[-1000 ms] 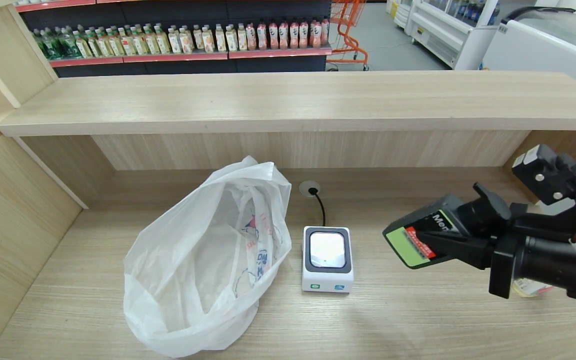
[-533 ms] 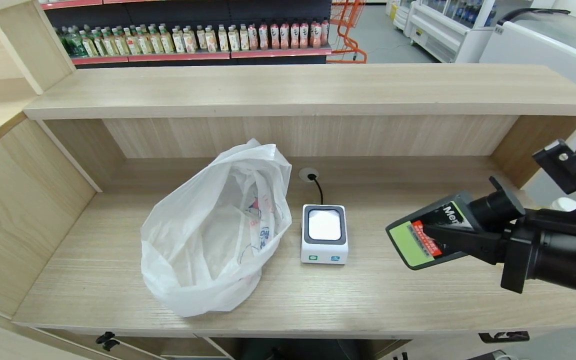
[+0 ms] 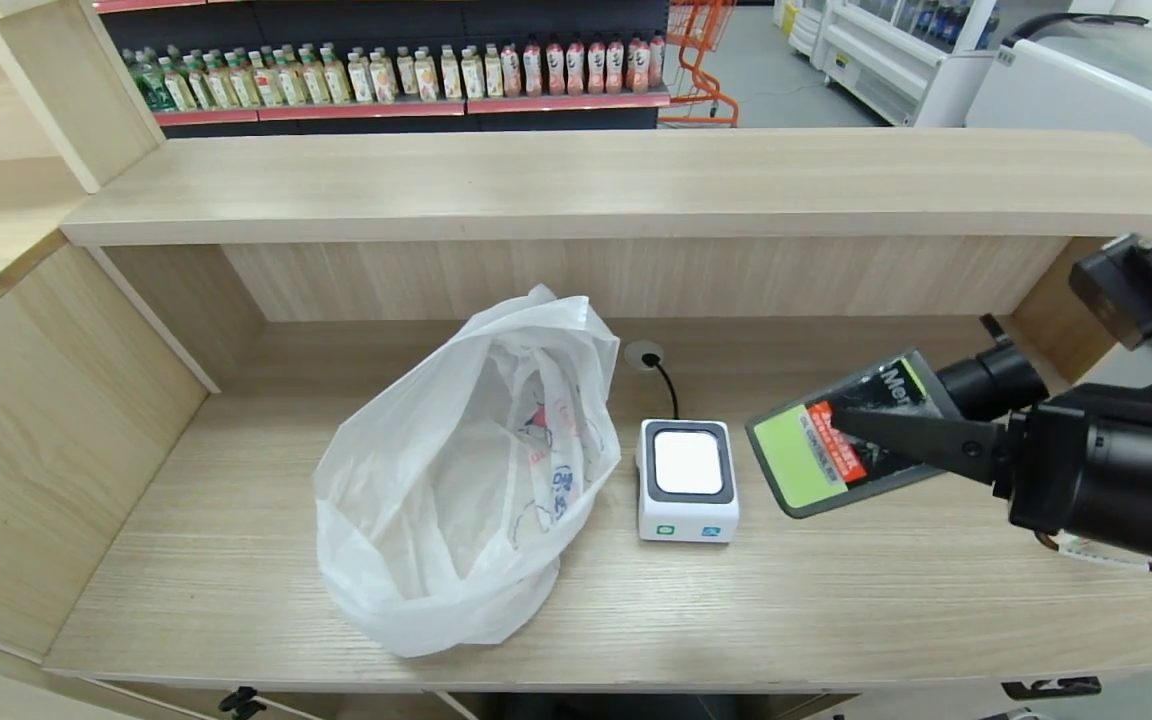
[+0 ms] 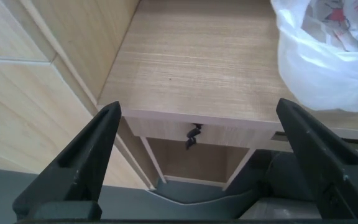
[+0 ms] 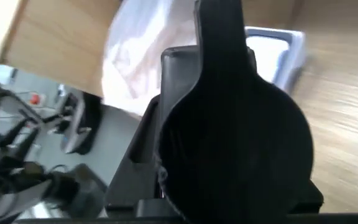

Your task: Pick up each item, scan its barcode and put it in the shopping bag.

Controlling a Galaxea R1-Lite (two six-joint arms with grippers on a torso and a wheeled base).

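While your right gripper (image 3: 868, 432) clamps the black-and-green item (image 3: 804, 462) just right of the scanner (image 3: 687, 478), the bag (image 3: 456, 500) lies open on the scanner's left. Your left gripper (image 4: 197, 111) hangs wide open by the counter's (image 4: 185, 68) front edge.

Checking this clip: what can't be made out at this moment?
- Barcode: head view, print too small on the held item; right wrist view, the right gripper blocks it.
- Item under the right arm: head view, the arm hides most of it.
- Shopping bag contents: head view, folds hide the bottom.
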